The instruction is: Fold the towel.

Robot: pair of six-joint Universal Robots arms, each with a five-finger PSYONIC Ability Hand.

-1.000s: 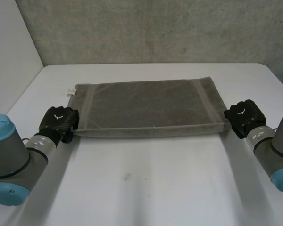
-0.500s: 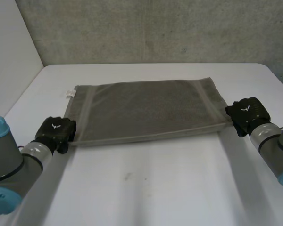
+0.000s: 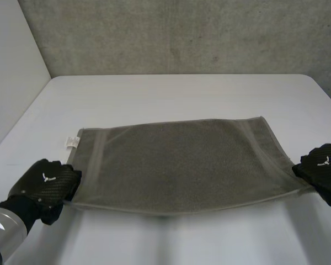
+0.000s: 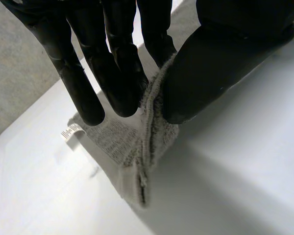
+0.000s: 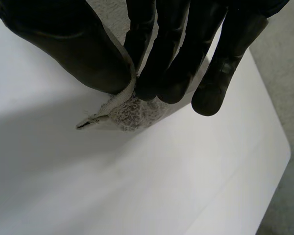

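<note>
We find left robot hand & right robot hand each pinching a near corner of towel, spread on table.

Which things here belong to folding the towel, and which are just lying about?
Job: towel; left robot hand pinching one near corner; right robot hand pinching the other.
Just there: table; wall.

Head camera high, rear, looking down at table; wrist cameras close, each sharing towel corner.
</note>
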